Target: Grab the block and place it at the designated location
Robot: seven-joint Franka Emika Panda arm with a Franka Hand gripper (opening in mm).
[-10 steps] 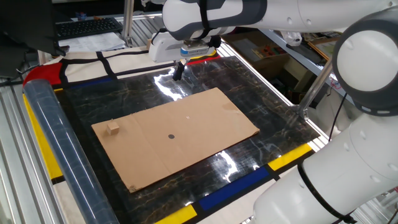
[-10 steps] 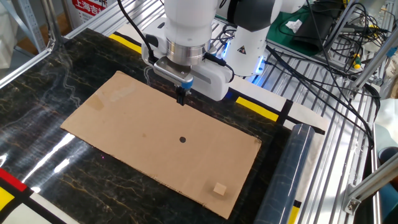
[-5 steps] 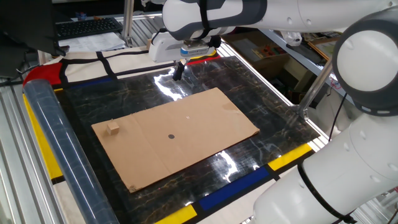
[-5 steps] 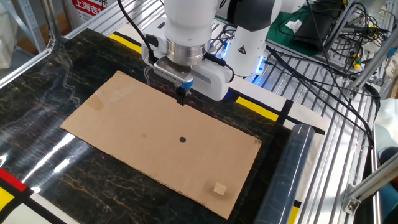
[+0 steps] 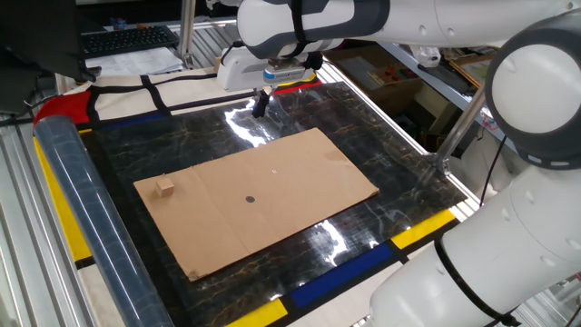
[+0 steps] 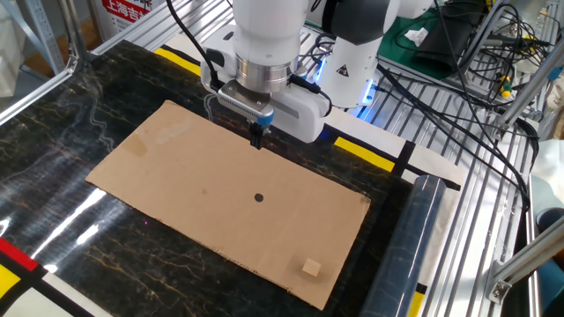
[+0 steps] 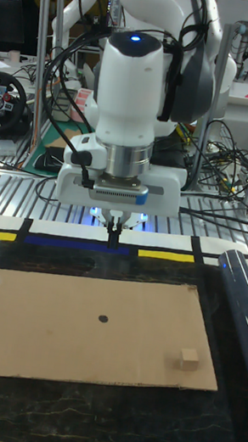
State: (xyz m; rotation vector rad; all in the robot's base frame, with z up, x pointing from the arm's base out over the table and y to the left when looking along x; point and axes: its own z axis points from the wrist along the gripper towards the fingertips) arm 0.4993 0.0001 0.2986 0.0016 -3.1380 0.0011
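Tan block (image 6: 310, 268) sits near the cardboard's corner (seemingly flat); dark dot (image 6: 258, 197) lies mid-sheet.

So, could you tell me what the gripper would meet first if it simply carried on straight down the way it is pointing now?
Probably the middle of the cardboard sheet, at or near the dark dot; depth is unclear. The gripper points straight down, well away from the block.

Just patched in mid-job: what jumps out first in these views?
The big white arm dominates, its gripper hanging with jaws together above the middle of the cardboard sheet, holding nothing. The dark dot sits mid-sheet. The tiny block lies alone near the sheet's corner by the clear tube, well away from the gripper.
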